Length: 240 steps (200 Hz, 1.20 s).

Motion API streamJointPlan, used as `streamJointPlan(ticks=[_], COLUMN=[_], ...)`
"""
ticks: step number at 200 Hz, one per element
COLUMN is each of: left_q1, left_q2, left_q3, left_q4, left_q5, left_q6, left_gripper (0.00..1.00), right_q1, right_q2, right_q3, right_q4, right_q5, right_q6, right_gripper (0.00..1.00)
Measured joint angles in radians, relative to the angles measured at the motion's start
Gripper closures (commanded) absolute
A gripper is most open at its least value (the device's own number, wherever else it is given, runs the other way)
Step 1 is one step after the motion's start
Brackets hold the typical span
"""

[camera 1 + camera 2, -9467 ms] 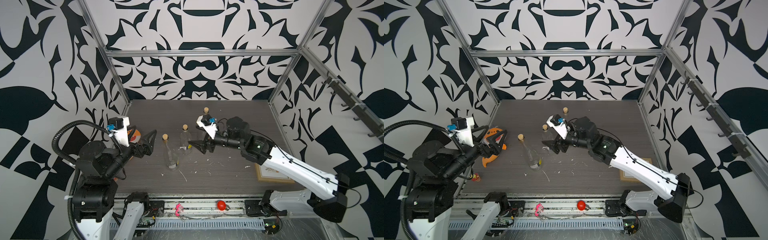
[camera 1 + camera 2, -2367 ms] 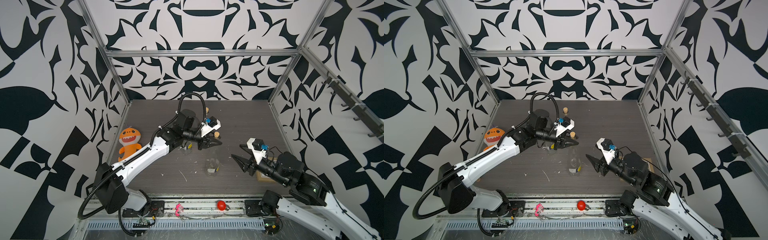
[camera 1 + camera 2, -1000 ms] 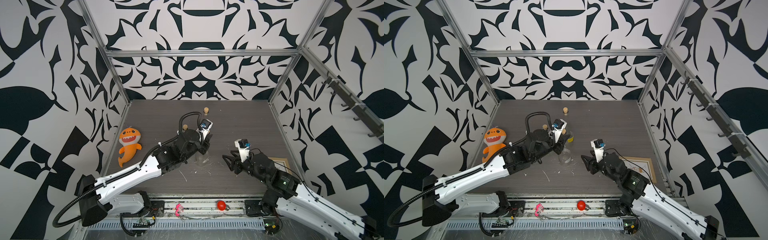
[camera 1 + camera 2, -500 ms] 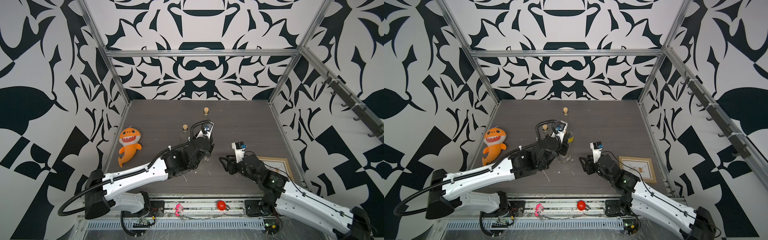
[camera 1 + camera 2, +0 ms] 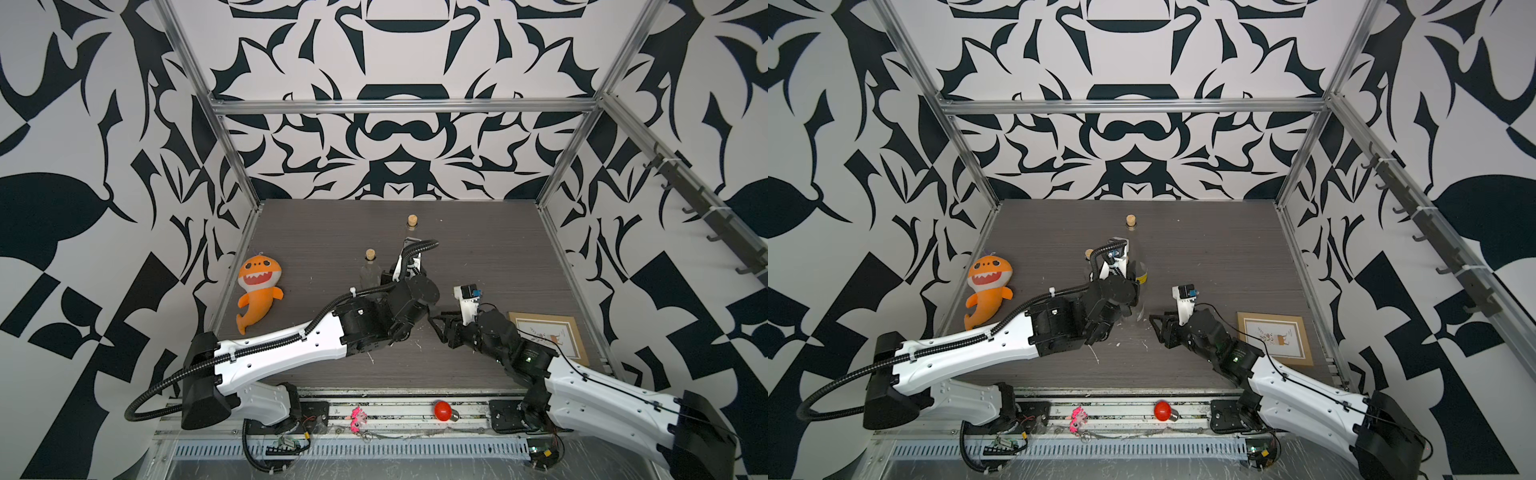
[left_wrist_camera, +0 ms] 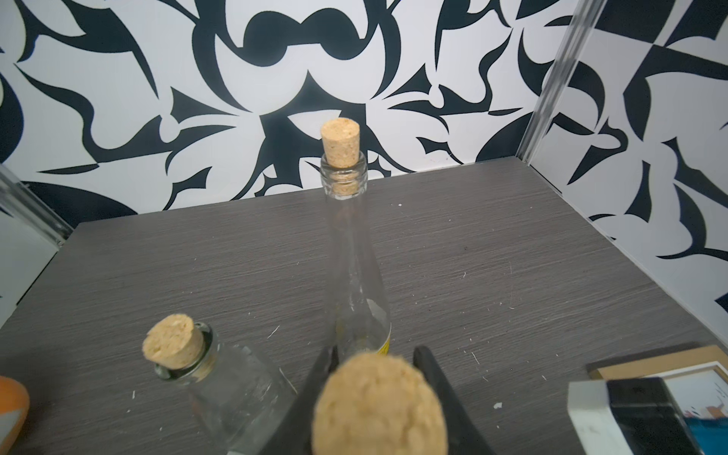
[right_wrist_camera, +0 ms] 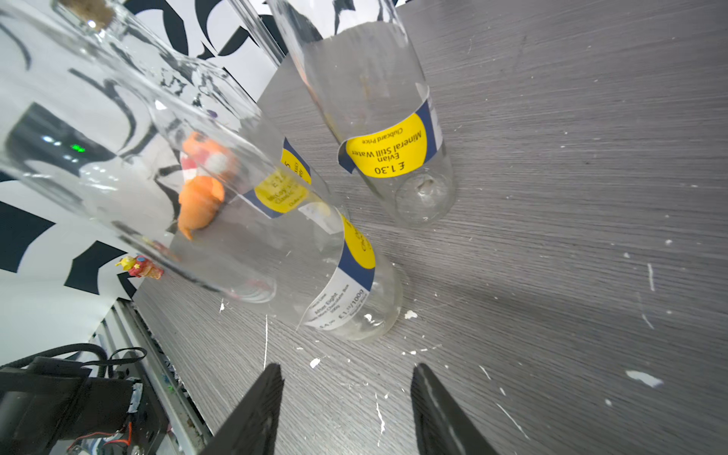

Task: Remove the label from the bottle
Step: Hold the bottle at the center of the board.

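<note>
Step in hand: bottle braced, peel not yet begun.

The left gripper (image 6: 376, 366) is clamped at the neck of the bottle (image 7: 366, 315), with its cork (image 6: 378, 402) poking up between the black fingers. The bottle seems to stand on the grey table (image 7: 591, 197), mid-table and toward the front. In both top views the left arm hides it.

The label (image 7: 335, 295), white, blue and yellow, is on low on the body. Its white end looks lifted off the glass, though I can't be sure.

The right gripper (image 7: 346, 366) is low over the table and aimed at that label. Its jaws are part open with nothing between them, and bare table separates it from the bottle.

Next move, as I judge it: bring the right gripper in, get one finger under the loose white edge, pinch and pull away while the left holds.

Clearance:
- The tall corked bottle (image 7: 394, 98) with the yellow Evian sticker is just beyond the target, so the fingers could knock it.
- The short corked bottle (image 6: 236, 390) is beside it on the left arm's side.
- The framed picture (image 5: 546, 334) is near the right arm.
- The orange shark plush (image 5: 257, 286) is well apart.
- White paper flecks (image 7: 642, 378) litter the table.
- Open room lies toward the back and the right wall. The front edge is near.
</note>
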Motion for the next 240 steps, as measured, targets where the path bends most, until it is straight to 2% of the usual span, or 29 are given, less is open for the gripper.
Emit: streamJointPlan(ticks=[44,91,150,240], left_q1=[0.000,0.000,0.000,0.000], left_q2=[0.023,0.024,-0.003,-0.005], left_q3=[0.011,0.010,-0.023,-0.029], left_q4=[-0.061,-0.070,-0.051,-0.042], left_q5=[-0.017,-0.017,-0.023,-0.023], left_q6=[-0.038,-0.066,-0.094,-0.093], left_gripper=[1.00,1.00,1.00,1.00], right_q1=[0.000,0.007,0.080,0.093], right_q2=[0.092,0.180,0.207,0.256], right_q3=[-0.034,-0.049,-0.057,-0.072], right_q4=[0.117,0.235,0.309,0.388], right_q5=[-0.074,-0.099,-0.049,-0.003], right_q6=[-0.022,-0.020,-0.010,0.012], right_gripper=[0.51,0.53,0.56,0.64])
